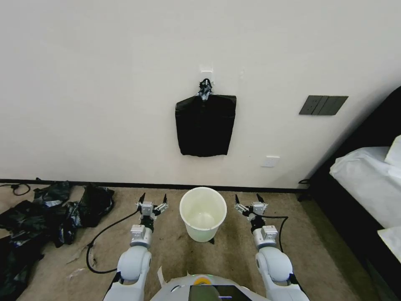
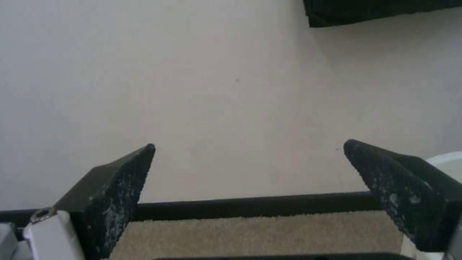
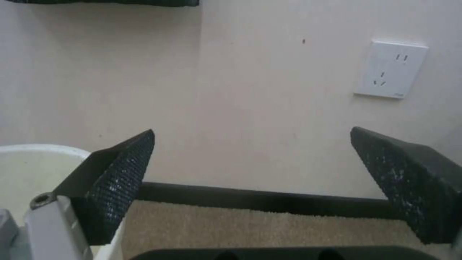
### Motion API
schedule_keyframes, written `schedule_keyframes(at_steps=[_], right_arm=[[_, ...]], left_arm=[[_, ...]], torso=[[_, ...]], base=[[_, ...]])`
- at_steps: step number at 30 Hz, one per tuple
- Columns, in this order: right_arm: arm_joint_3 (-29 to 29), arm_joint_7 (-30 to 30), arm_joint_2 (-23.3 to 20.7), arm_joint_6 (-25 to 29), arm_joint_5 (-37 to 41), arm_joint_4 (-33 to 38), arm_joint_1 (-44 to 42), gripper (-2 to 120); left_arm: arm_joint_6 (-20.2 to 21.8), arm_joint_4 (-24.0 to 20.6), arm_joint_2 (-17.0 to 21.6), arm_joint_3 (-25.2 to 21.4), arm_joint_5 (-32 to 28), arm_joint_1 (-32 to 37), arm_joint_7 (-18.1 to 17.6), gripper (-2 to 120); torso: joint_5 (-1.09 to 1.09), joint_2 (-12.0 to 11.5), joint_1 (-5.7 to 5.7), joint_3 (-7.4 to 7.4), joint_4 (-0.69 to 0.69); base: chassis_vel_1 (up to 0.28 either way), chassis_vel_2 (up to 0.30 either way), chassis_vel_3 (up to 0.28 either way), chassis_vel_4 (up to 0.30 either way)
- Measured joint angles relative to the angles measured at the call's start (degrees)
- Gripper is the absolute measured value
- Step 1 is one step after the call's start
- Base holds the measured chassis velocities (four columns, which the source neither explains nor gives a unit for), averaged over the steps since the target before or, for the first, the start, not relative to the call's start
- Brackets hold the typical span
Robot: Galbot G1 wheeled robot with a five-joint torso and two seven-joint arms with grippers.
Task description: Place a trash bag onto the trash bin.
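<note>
The white round trash bin (image 1: 200, 232) stands upright on the beige carpet near the wall, with nothing inside it. My left gripper (image 1: 154, 196) hovers open just left of the bin's rim, holding nothing. My right gripper (image 1: 247, 197) hovers open just right of the rim, also holding nothing. In the left wrist view the left gripper (image 2: 249, 144) has its fingers wide apart facing the wall, with the bin's rim (image 2: 447, 159) at the edge. The right wrist view has the right gripper (image 3: 252, 130) spread wide beside the bin (image 3: 34, 162). A single trash bag hangs on the wall hook.
A flat black bundle (image 1: 205, 125) with a knotted top hangs from a wall hook above the bin. A heap of black bags (image 1: 50, 213) lies on the floor at the left, beside a black cable (image 1: 104, 234). A bed (image 1: 367, 188) stands at the right. A wall socket (image 1: 270, 161) sits low.
</note>
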Motion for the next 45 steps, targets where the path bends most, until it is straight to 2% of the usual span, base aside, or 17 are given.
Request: schedule_keyframes(at_steps=[40,43,45], right_arm=[[-0.1,0.1,0.0,0.1,0.0,0.0,0.0,100],[-1.8,2.3,0.3,4.0,-1.3,1.1,-0.4,100],[-2.0,2.4,0.3,4.4,-1.4,1.3,-0.4,100]], left_arm=[[0.0,0.0,0.0,0.0,0.0,0.0,0.0,100],[-2.2,-0.2,1.1,1.0,-0.8,0.2,-1.2,100],[-2.5,-0.3,1.3,1.2,-0.9,0.2,-1.4,100]], torso=[[0.00,0.0,0.00,0.00,0.00],[-0.01,0.0,0.00,0.00,0.00],[0.01,0.0,0.00,-0.01,0.00]], base=[[0.000,0.000,0.000,0.000],[0.000,0.000,0.000,0.000],[0.000,0.000,0.000,0.000]])
